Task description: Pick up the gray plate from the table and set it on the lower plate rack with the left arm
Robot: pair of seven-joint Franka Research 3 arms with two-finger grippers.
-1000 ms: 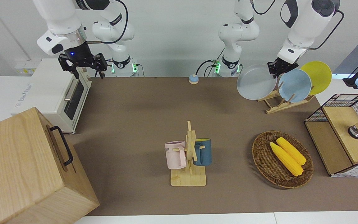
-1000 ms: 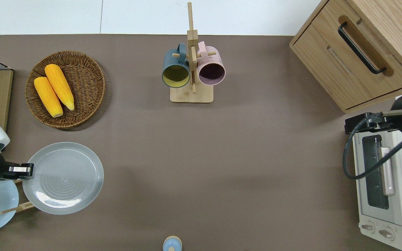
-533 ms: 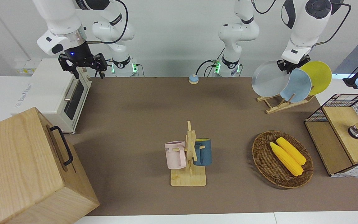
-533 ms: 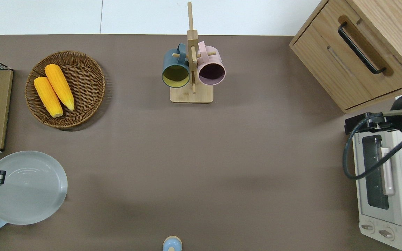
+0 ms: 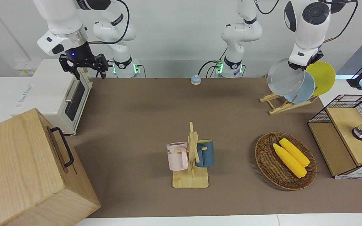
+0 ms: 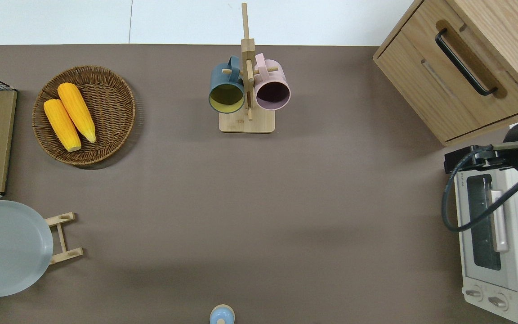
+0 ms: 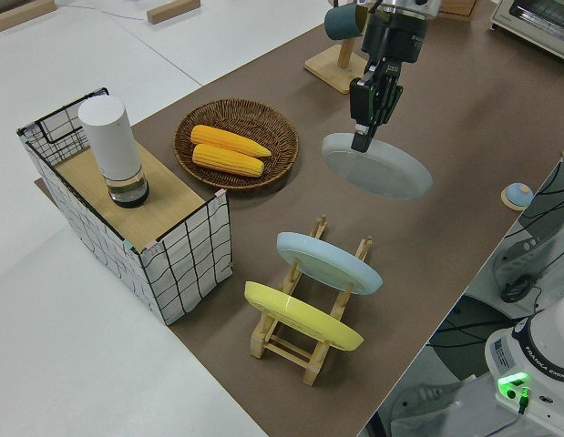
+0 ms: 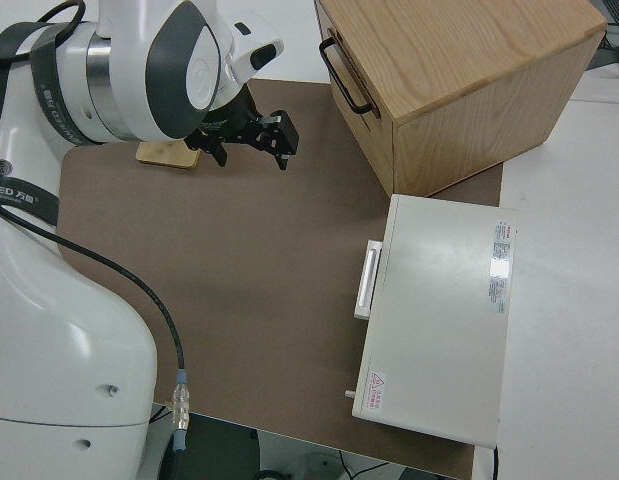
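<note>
Brown mat table point(image 5: 137, 110) w/ white wall past the robots. Left gripper point(image 7: 365, 107) is gripping the gray plate point(image 7: 377, 165) by its rim, fingers clamped on the edge; plate is hanging tilted in the air over the lower plate rack point(image 7: 304, 337), at the open-slot end of it. Sky-blue plate point(image 7: 329, 261) & yellow plate point(image 7: 302, 315) are already sitting in slots. Key relation: plate face is already leaning fairly upright, much like the blue plate in its slot, I'd guess. Overhead view is cutting off the gripper & most of the rack. Right arm is parked; right gripper point(image 5: 85, 64) fingers are spread apart.
</note>
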